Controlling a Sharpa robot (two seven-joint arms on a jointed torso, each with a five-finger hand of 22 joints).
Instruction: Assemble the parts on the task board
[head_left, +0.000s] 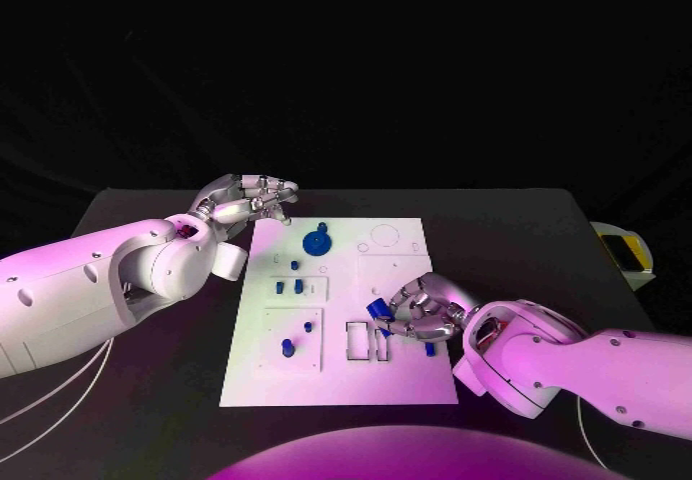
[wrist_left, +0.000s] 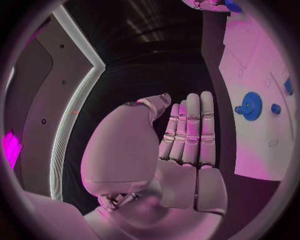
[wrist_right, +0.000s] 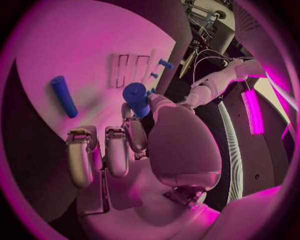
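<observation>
over the task board (head_left: 339, 385) mid-right, right hand (head_left: 418, 315) pinches a blue cylinder part (wrist_right: 135, 95); left hand (head_left: 248, 205) flat, holding nothing, off the board's far-left edge. best: align w/ slot, lower straight.

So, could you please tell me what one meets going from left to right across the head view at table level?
Left hand → blue gear on the task board → right hand, holding a blue part → yellow-and-black object at the table's right edge.
</observation>
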